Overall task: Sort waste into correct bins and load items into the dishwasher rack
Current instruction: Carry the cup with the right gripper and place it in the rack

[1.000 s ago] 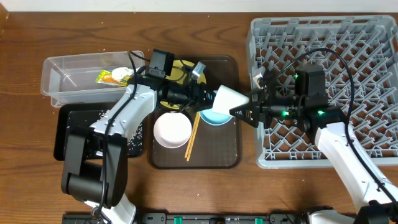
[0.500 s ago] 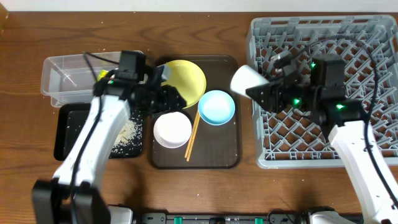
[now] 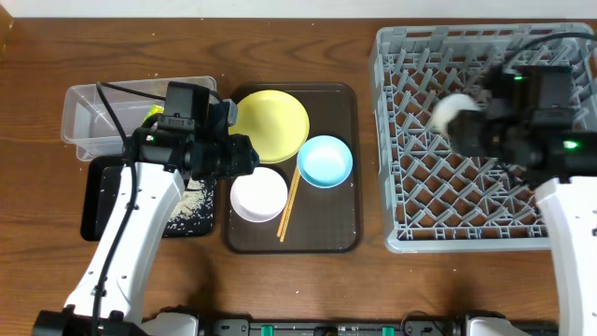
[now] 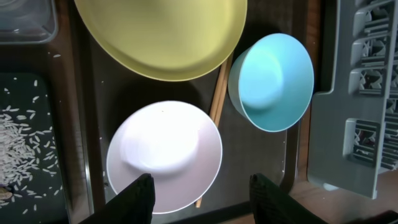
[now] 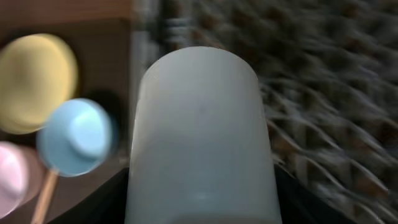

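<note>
Cup (image 5: pixel 199 124) is hanging over the dishwasher rack (image 3: pixel 420 215), right gripper (image 5: pixel 199 202) clamping it; left gripper (image 4: pixel 202 194), fingers apart, is hovering left of the rack, above white bowl (image 4: pixel 163 155).

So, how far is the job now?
Done: wrapper in the clear tub, rice in the black tray. In hand: right gripper holds the cup over the dishwasher rack. To do: yellow plate, light blue bowl, white bowl, chopsticks on the brown tray.

Motion blur smears the tray's dishes and dishwasher rack (image 5: pixel 329 87) in the right wrist view.
</note>
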`<state>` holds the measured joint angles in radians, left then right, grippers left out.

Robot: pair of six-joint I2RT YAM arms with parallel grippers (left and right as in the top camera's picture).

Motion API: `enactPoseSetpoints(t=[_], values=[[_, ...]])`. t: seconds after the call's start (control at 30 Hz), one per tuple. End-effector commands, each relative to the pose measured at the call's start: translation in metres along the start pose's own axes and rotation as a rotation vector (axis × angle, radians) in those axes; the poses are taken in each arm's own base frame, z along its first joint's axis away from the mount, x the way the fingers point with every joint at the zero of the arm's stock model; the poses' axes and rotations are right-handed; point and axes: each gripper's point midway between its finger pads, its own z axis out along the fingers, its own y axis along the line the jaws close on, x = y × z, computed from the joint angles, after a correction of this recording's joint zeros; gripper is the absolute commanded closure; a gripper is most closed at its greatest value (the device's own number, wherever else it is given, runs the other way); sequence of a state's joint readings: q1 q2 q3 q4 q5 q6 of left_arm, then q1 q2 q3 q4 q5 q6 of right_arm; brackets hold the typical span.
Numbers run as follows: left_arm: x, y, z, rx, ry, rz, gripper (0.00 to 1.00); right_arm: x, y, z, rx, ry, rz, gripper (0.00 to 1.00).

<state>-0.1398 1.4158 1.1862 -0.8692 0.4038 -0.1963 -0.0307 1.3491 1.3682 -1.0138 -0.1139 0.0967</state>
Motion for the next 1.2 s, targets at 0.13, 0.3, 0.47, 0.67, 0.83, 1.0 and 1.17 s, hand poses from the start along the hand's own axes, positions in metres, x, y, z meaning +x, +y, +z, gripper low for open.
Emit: enactPoseSetpoints(t=[0.13,0.3,0.47,0.67,0.83,1.0,1.17], values=[[-0.004,0.003,-0.004,-0.022,-0.016,0.019,0.48,0.007,-0.084,-0.004,0.232,0.069,0.181,0.99],[-0.004,0.003,-0.004,-0.022,-0.016,0.019,0.48,0.035,-0.110,0.017,0.271,0.226,0.257,0.99],[-0.004,0.003,-0.004,-0.022,-0.016,0.019,0.48,0.063,-0.113,0.039,0.264,0.391,0.278,0.99],[-0.004,0.003,-0.004,-0.022,-0.016,0.019,0.48,0.076,-0.114,0.064,0.245,0.488,0.292,0.99],[-0.004,0.003,-0.004,-0.022,-0.017,0.020,0.47,0.079,-0.113,0.076,0.225,0.513,0.299,0.96],[-0.004,0.003,-0.004,-0.022,-0.016,0.019,0.48,0.081,-0.109,0.075,0.207,0.525,0.303,0.46],[-0.004,0.003,-0.004,-0.022,-0.016,0.019,0.48,0.087,-0.107,0.071,0.206,0.552,0.305,0.03]])
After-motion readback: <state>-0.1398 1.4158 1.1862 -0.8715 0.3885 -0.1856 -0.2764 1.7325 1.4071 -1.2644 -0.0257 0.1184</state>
